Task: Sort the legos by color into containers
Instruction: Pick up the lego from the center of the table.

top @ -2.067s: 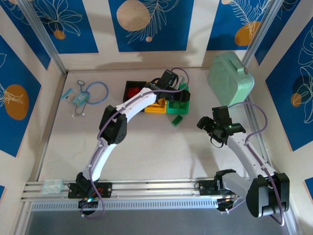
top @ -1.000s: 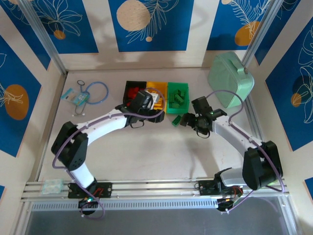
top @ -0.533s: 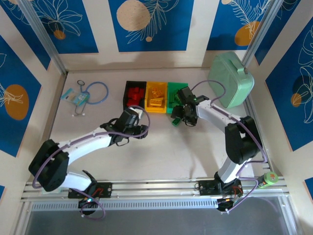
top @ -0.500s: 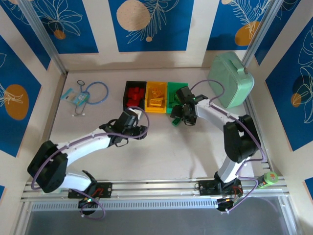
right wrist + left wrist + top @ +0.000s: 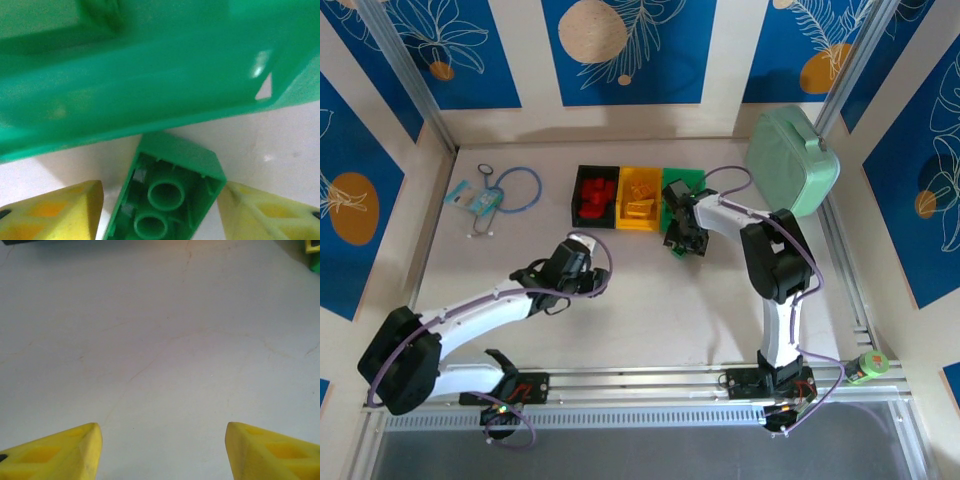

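The left pincer [image 5: 160,450] has pulled back from the green bin [image 5: 682,184], fingers apart over bare worktop [image 5: 160,340]. The right pincer [image 5: 680,240] has arrived, apart, straddling a green brick [image 5: 167,210] just before that bin. It is seemingly the last loose one.

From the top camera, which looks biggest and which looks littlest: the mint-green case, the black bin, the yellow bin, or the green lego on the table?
1. mint-green case, the biggest.
2. black bin and yellow bin, which look about the same size.
3. green lego, much the smallest.
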`<action>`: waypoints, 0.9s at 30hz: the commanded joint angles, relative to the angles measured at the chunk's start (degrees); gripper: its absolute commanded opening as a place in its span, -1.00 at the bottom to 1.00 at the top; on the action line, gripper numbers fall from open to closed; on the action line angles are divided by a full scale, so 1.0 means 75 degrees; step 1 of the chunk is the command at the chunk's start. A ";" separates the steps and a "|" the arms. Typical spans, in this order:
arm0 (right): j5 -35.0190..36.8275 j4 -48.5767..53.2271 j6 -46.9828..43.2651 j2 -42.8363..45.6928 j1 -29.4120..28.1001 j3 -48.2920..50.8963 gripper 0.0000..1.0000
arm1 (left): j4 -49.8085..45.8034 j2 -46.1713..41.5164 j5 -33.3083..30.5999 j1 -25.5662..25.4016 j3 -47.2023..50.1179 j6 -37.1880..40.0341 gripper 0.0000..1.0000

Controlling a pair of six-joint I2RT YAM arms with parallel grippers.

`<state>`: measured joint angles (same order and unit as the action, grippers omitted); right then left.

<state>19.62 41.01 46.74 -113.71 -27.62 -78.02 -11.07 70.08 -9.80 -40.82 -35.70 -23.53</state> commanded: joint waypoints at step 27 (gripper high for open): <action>0.0215 0.1149 -0.1163 0.1002 0.0299 -0.2052 -0.35 | 0.0917 -0.1112 0.0000 0.0029 0.0764 -0.0225 0.26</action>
<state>23.79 47.35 41.34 -103.90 -26.89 -90.43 -6.48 64.07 -10.57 -40.82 -31.62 -24.16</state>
